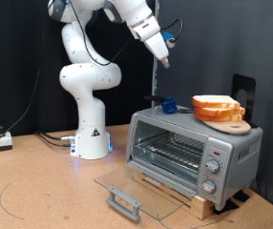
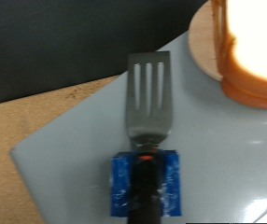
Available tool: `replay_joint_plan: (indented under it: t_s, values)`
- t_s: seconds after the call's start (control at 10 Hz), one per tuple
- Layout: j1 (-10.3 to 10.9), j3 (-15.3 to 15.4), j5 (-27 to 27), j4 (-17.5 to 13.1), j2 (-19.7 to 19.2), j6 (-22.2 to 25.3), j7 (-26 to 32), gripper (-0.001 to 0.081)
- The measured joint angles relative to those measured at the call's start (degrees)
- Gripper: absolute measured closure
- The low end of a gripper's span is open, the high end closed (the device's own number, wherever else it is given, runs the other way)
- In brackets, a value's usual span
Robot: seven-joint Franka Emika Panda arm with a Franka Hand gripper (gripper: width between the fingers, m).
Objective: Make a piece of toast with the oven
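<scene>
White, rounded arm (image 1: 87, 72) segments with black cables and a blue-lit base (image 1: 91, 143).

Brown table (image 1: 41, 191) carries robot base (image 1: 91, 143), oven (image 1: 189, 148) on wooden blocks (image 1: 179, 191).

Arm reaching up toward exterior view's top, gripper (image 1: 163, 61) pointing down (jaw state unclear), hanging mid-air.

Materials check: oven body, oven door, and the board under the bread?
Oven body: looks like brushed silver-grey metal, with a dull sheen. Door: clear glass, since the table top shows through it, with a grey bar handle. Round board: pale, matte, probably wood.
</scene>
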State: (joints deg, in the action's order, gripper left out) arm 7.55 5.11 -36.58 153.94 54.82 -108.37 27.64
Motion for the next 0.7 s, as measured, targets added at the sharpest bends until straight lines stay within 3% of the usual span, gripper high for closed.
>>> replay_joint_plan:
  t_s: [0.2, 0.3, 0.7]
  values:
    - [-0.34, 2.99, 1.41, 2.46, 1.36, -5.59, 0.10, -0.0001]
    - [-0.34, 3.77, 2.36, 3.83, 2.47, -5.98, 0.36, -0.0001]
    - [-0.34, 3.43, 3.91, 5.96, 4.04, -2.08, 0.52, -0.0001]
